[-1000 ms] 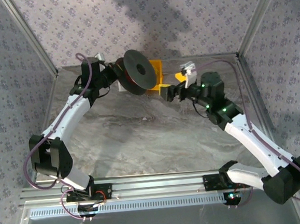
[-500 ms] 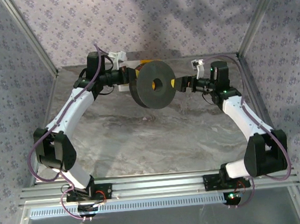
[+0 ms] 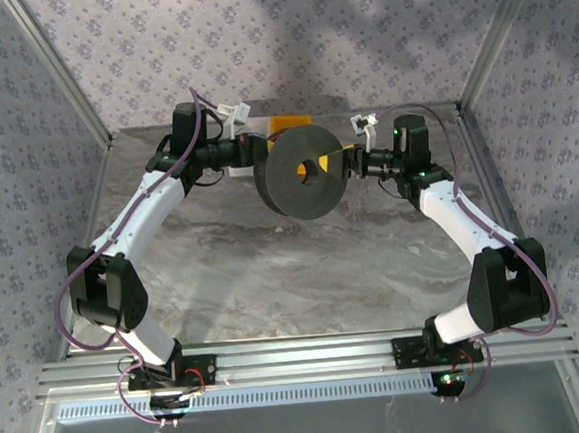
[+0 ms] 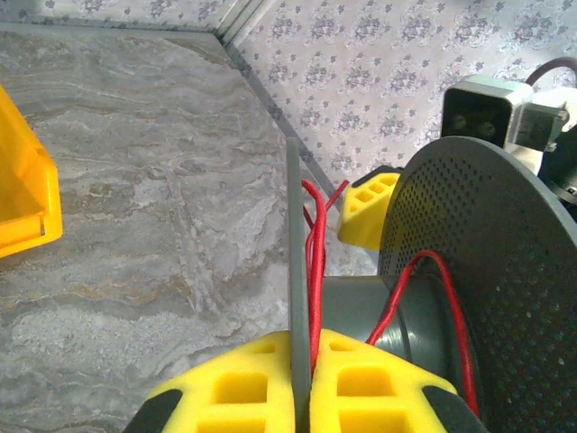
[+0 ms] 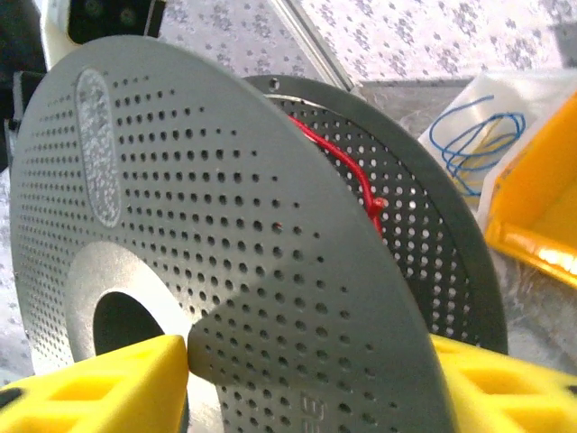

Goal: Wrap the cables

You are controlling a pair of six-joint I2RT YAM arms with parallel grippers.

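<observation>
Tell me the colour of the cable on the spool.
Red cable, best seen from the left wrist.

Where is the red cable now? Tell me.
Left wrist view, center right: the red cable runs between the discs of the spool, just above the left pincer.

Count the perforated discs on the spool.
2 on the spool: the near disc faces the right wrist camera; the far disc sits behind it, red cable running between them.
</observation>
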